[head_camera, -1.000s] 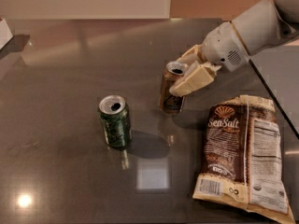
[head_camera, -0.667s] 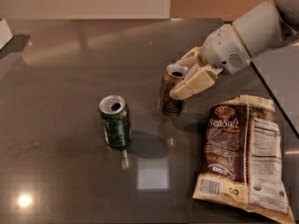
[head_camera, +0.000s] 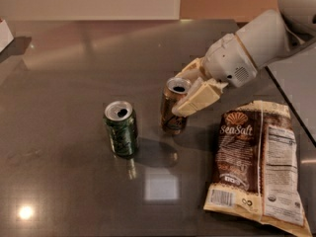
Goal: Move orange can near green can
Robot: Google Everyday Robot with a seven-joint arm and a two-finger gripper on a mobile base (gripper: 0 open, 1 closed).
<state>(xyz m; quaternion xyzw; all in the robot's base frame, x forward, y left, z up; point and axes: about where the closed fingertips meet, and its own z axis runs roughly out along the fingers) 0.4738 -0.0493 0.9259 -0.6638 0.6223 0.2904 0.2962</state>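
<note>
The orange can [head_camera: 171, 113] stands upright in the middle of the dark table, orange-brown with a silver top and dark opening. My gripper [head_camera: 182, 94] reaches in from the right on a white arm and is shut on the can's upper part. One cream finger [head_camera: 198, 98] lies across its front and the other sits behind it. The green can [head_camera: 121, 129] stands upright to the left of the orange can, a little nearer the front, with a small gap between them. I cannot tell whether the orange can rests on the table or hangs just above it.
A brown and white Sea Salt snack bag [head_camera: 259, 162] lies flat at the front right, close to the orange can. The dark reflective table [head_camera: 64, 73] shows bright light spots at the front. A white object [head_camera: 4, 33] sits at the far left edge.
My gripper has carried the orange can to the left and towards the front, closer to the green can. The green can and the bag have not moved.
</note>
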